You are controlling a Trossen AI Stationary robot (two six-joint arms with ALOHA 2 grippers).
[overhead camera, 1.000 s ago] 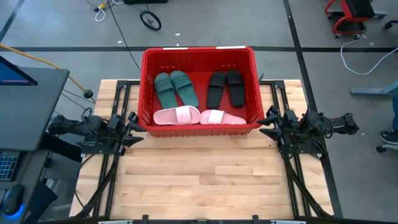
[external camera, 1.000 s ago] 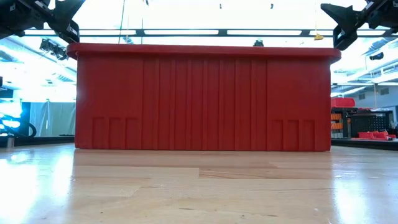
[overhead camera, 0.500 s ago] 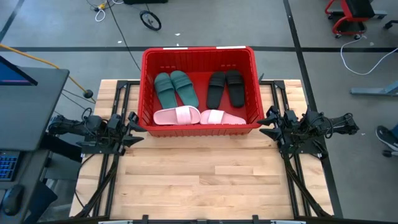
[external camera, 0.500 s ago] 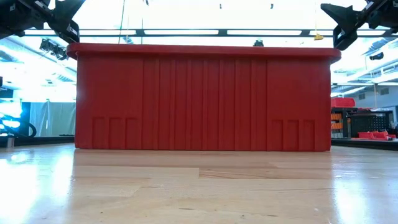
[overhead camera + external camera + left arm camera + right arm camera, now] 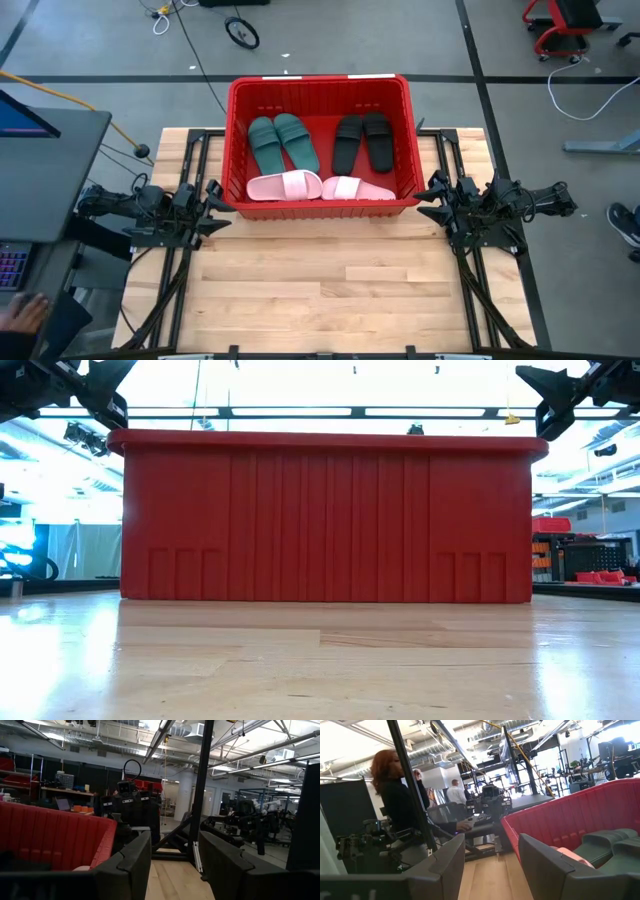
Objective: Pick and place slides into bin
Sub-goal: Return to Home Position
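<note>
high: six slides (image 5: 297,143) in bin (image 5: 320,80) – green pair (image 5: 268,148) left, black pair (image 5: 361,142) right, pink pair (image 5: 318,187) by near wall. l gripper (image 5: 213,203), r gripper (image 5: 432,197) flank bin. low: bin on table (image 5: 320,660). wrists: both grippers spread, empty.

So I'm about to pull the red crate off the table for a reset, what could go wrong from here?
The left hand and right hand, both open, sit close to the bin's side walls, so dragging it sideways could knock them. A person's hand shows at the high view's lower left corner, near the left arm's base, so any sudden arm move could come close to it.
</note>
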